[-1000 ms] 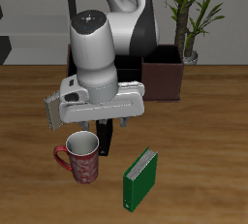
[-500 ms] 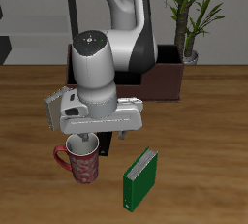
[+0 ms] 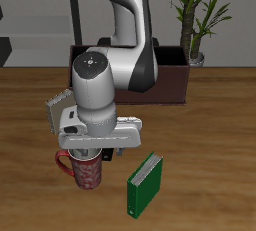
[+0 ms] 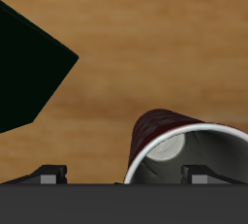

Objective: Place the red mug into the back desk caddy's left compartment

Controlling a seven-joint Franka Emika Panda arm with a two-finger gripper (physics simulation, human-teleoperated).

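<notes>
The red mug (image 3: 86, 175) stands upright on the table near its front edge, handle out to one side. My gripper (image 3: 91, 152) is directly above it, at its rim, mostly hidden by the hand. In the wrist view the gripper (image 4: 124, 175) is open: one fingertip (image 4: 199, 174) is over the grey inside of the mug (image 4: 155, 129), the other is outside, so the jaws straddle the mug's wall. The back desk caddy (image 3: 172, 79), a dark brown box, stands far back behind the arm. Its left compartment cannot be made out.
A green book (image 3: 145, 183) stands upright beside the mug near the front edge; it shows as a dark shape in the wrist view (image 4: 29, 63). A potted plant (image 3: 195, 20) stands behind the caddy. The arm's body covers the table's middle.
The arm has come down and slightly toward the front edge. The gripper has dropped from above the mug to its rim. The mug and book have not moved.
</notes>
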